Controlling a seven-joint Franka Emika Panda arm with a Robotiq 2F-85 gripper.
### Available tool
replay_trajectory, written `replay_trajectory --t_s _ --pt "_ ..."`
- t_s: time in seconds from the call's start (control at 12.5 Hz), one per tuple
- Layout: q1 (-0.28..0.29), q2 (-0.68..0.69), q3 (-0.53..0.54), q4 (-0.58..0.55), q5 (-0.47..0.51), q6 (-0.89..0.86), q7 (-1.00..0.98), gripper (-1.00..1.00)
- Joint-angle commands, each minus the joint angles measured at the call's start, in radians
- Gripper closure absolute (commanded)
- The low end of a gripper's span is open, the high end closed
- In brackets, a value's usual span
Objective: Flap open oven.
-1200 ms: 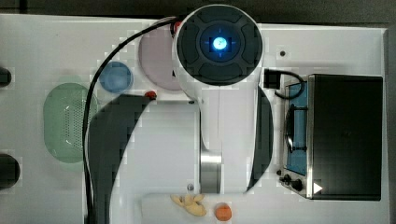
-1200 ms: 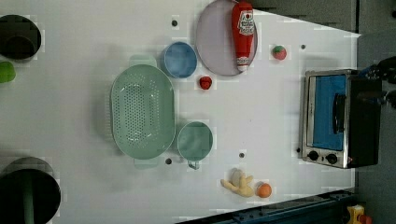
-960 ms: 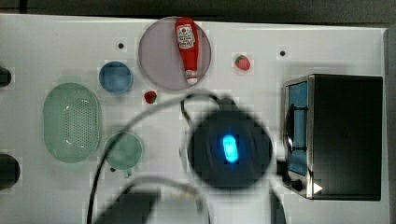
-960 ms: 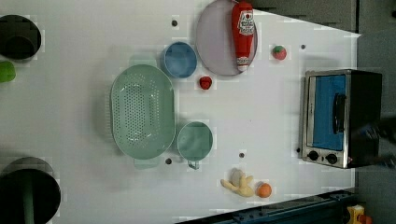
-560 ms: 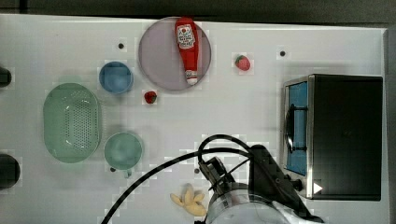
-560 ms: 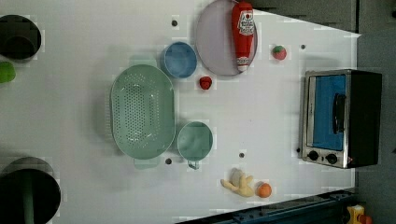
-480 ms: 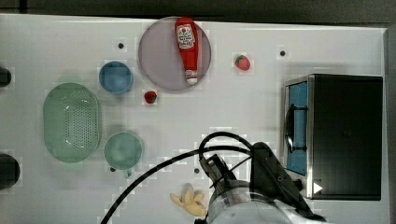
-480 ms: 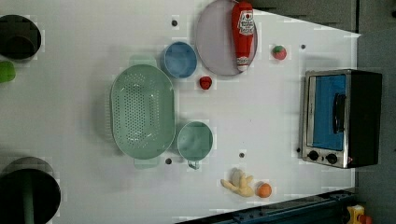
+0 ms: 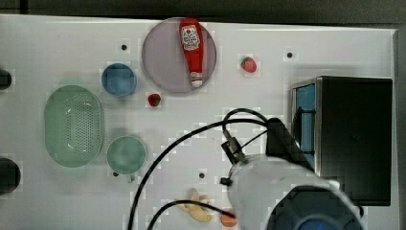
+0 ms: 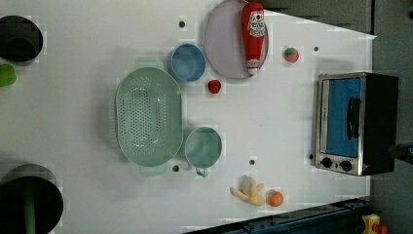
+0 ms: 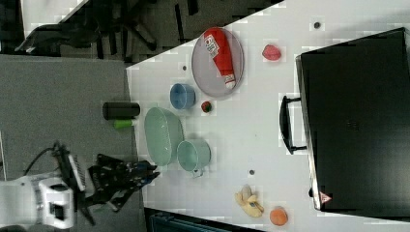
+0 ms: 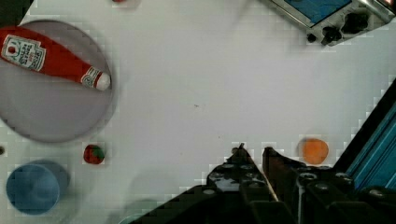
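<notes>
Oven sits at the top view's right end of the tabletop, close to that edge. Door is shut. The glass front faces the top view's left. Its long axis and the bar handle both run up-down in the top view. Two knobs sit at the left view's lower end of the front.

There's bare tabletop in front of the door, and the crockery is well apart from it.

Pincer tips are close together with a slim gap, and I see nothing gripped.

Count:
- one oven
- one plate carrying one ketchup bottle
- one blue bowl
- one colander
- one green cup
- two small red fruits, and
- one orange ball
</notes>
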Motion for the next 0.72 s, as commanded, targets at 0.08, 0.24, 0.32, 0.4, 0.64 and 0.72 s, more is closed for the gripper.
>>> replay_trajectory --t_s 0.08,0.24,0.32,0.4,0.64,0.72 --pt "-0.022 0.031 -0.061 -0.021 -0.02 0.049 -0.27 0.65" --pt "-0.029 0.073 -0.118 -0.045 -0.021 0.115 -0.511 0.65" --pt "-0.031 0.096 -0.146 -0.054 -0.026 0.15 -0.633 0.65" --pt "-0.032 0.121 -0.174 -0.059 -0.037 0.189 -0.753 0.65" --pt "-0.036 0.198 -0.247 -0.07 -0.068 0.338 -1.066 0.65" --pt "-0.037 0.224 -0.266 -0.074 -0.07 0.392 -1.13 0.65"
